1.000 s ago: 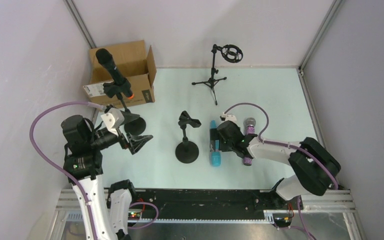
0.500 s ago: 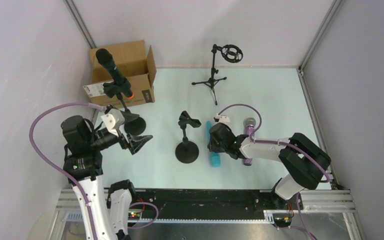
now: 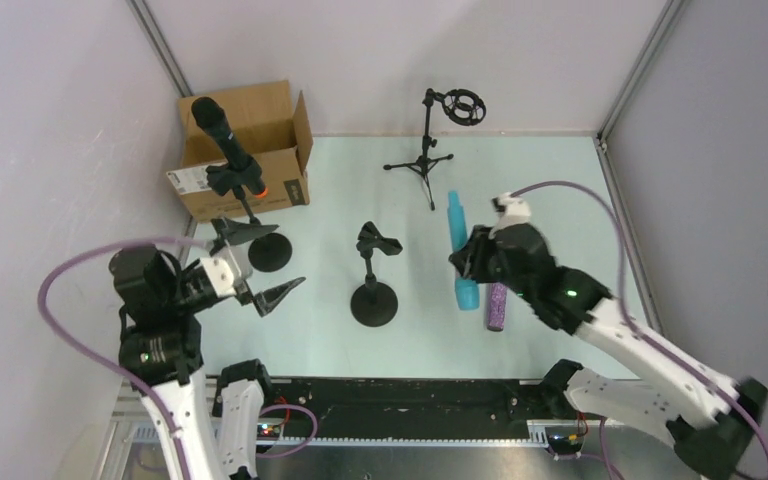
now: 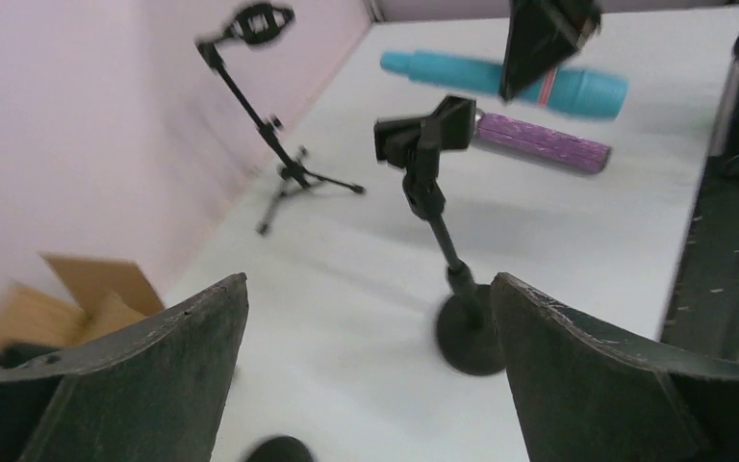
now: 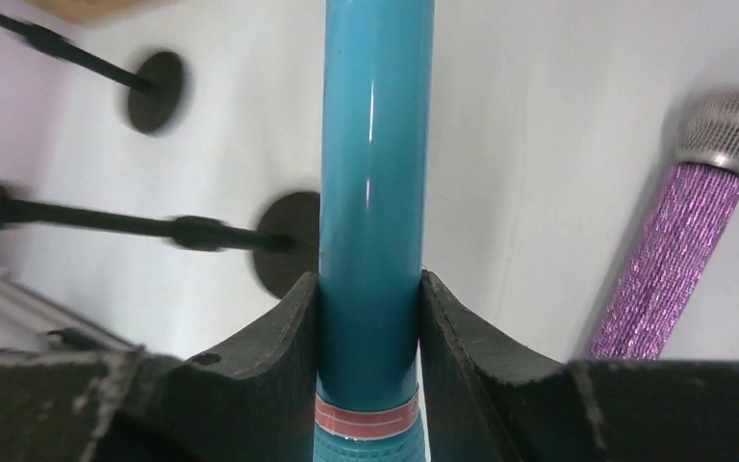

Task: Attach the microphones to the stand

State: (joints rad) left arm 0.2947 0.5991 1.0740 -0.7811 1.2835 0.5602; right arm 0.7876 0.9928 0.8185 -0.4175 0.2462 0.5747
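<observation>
1. The round-base stand (image 3: 373, 300) stands mid-table, in the same place as a second ago.
2. The purple microphone (image 3: 498, 305) lies flat on the table (image 3: 560, 190) to the right of that stand, unmoved. In the overhead view its head is hidden under the right arm.
3. The left gripper (image 4: 368, 289) hangs to the left of the stand with its fingers spread wide around nothing. It has risen slightly.
4. The right gripper (image 3: 468, 262) is to the right of the stand and a little farther back. Its fingers now pinch the turquoise microphone (image 5: 375, 144) around the body. A second ago they stood wide over it as it lay just beside the stand's base. Now it is lifted, farther right of the stand, with its slim end pointing toward the back.
5. The black microphone (image 3: 222, 130) sits tilted in a second stand (image 3: 270, 252), far left of the round-base one and beside the cardboard box (image 3: 260, 110), unchanged.
6. The tripod stand (image 3: 425, 150) is farthest back, behind the round-base stand, unchanged.
</observation>
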